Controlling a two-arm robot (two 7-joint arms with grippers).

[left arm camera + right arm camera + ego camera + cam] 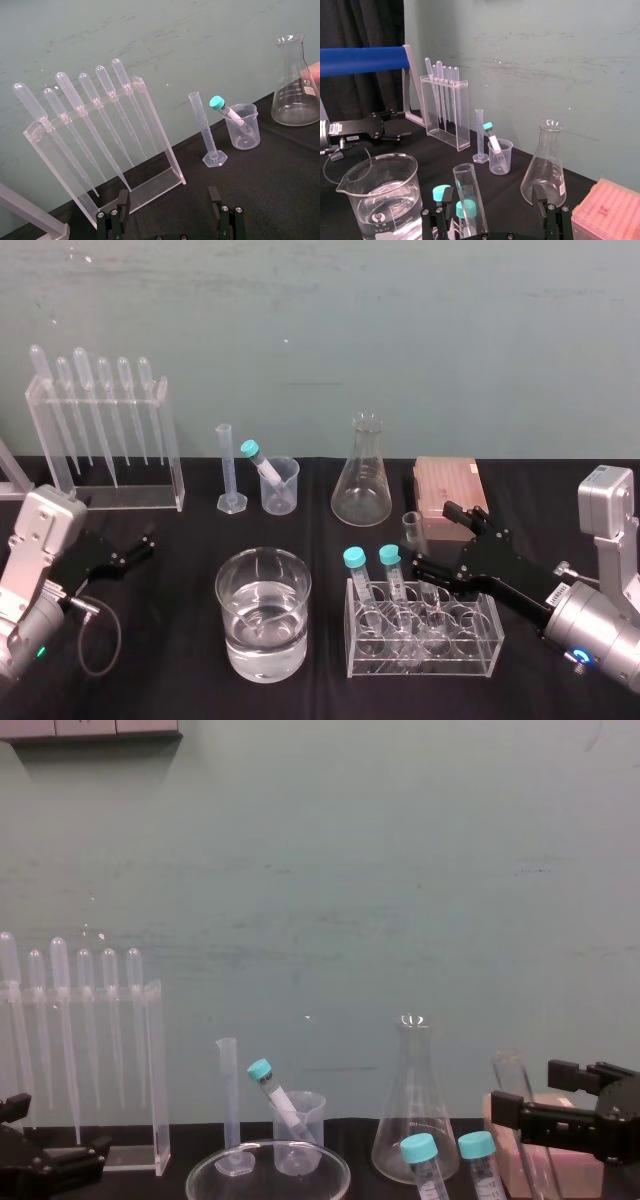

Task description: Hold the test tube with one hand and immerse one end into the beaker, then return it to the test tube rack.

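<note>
In from the right, low over the black surface (pixel 180 640), the right gripper (pixel 435 537), jaws apart, one on either side of the test tube (pixel 412 530) and clamped on nothing. Standing in the clear test tube rack (pixel 470 655), leaning slightly, that test tube, just right of two teal-capped tubes (pixel 353 558), open top above the jaws; by the right wrist view nearer one jaw than the other, contact impossible to tell. Well apart at the back of the surface, the small beaker (pixel 280 490), between a slim footed cylinder (pixel 228 465) and a conical flask (pixel 362 475), with a third capped tube (pixel 262 462) leaning in it. Just left of the rack, a wide glass vessel of water (pixel 262 615). Behind the right gripper, a pink box (pixel 450 490). Parked at the left near the pipette stand (pixel 172 450), the left gripper (pixel 140 545), jaws apart
</note>
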